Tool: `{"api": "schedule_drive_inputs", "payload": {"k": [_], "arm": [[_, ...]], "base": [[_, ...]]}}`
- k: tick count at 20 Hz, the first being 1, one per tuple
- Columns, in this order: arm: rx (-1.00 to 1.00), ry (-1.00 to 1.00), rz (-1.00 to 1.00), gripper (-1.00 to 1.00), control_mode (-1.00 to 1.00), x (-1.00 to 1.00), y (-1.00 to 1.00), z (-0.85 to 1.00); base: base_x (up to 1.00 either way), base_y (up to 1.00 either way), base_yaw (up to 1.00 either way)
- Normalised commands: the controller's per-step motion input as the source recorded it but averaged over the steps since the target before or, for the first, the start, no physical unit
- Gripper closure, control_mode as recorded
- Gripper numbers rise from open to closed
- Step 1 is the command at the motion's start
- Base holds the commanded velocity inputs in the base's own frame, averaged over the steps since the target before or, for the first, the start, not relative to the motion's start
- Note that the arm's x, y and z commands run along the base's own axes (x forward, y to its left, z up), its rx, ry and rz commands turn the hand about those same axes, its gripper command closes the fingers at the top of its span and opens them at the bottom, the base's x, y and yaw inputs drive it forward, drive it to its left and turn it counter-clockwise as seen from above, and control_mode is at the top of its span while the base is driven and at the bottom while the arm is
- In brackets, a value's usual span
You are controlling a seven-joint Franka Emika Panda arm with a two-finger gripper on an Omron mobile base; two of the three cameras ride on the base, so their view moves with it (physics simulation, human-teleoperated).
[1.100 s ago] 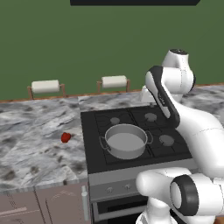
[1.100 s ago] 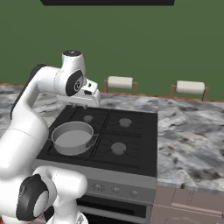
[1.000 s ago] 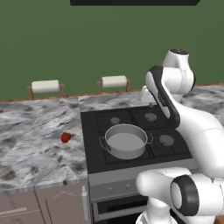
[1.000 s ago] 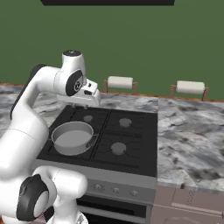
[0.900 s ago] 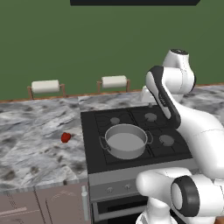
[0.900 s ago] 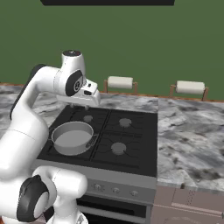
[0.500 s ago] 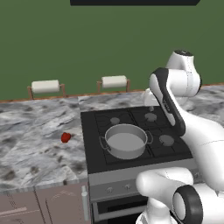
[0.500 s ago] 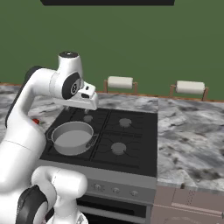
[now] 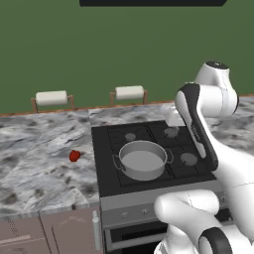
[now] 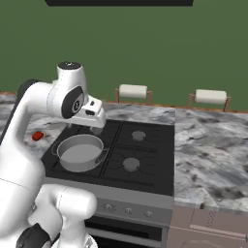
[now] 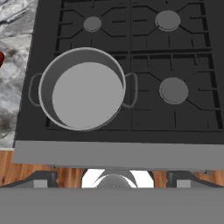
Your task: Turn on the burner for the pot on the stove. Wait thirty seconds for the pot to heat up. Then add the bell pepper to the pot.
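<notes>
The grey pot (image 9: 143,159) (image 10: 80,151) (image 11: 83,89) stands on the front left burner of the black stove (image 9: 163,134) (image 10: 145,155) (image 11: 144,39), and its pale inside holds nothing. The red bell pepper (image 9: 74,156) (image 10: 38,136) (image 11: 1,58) lies on the marble counter left of the stove. My gripper (image 10: 85,123) (image 11: 113,180) hangs high over the stove's left side and looks straight down. It is open, its fingertips (image 11: 43,179) stand wide apart, and nothing is between them.
Three paper towel holders (image 9: 52,98) (image 9: 129,93) (image 10: 133,91) (image 10: 210,96) stand against the green back wall. Marble counter (image 9: 34,173) (image 10: 213,155) runs on both sides of the stove. Small knobs (image 10: 128,209) line the grey front panel.
The gripper has gone from nearly shut to wide open. The arm's upper part has swung a little and the hand sits slightly lower. Pot and bell pepper have not moved.
</notes>
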Motion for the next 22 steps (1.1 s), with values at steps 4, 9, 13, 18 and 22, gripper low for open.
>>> {"api": "schedule_drive_inputs", "payload": {"k": [4, 9, 13, 18, 22], "arm": [[0.0, -0.04, 0.0, -1.0, -1.0, -0.39, 0.0, 0.0], [0.0, -0.05, 0.0, -1.0, -1.0, -0.42, 0.0, 0.0], [0.0, -0.04, 0.0, -1.0, -1.0, -0.32, 0.0, 0.0], [0.0, -0.01, 0.0, -1.0, -1.0, -0.2, 0.0, 0.0], [0.0, -0.07, 0.0, -1.0, -1.0, -0.11, 0.0, 0.0]], "base": [[0.0, 0.0, 0.0], [0.0, 0.0, 0.0], [0.0, 0.0, 0.0], [0.0, 0.0, 0.0], [0.0, 0.0, 0.0]]}}
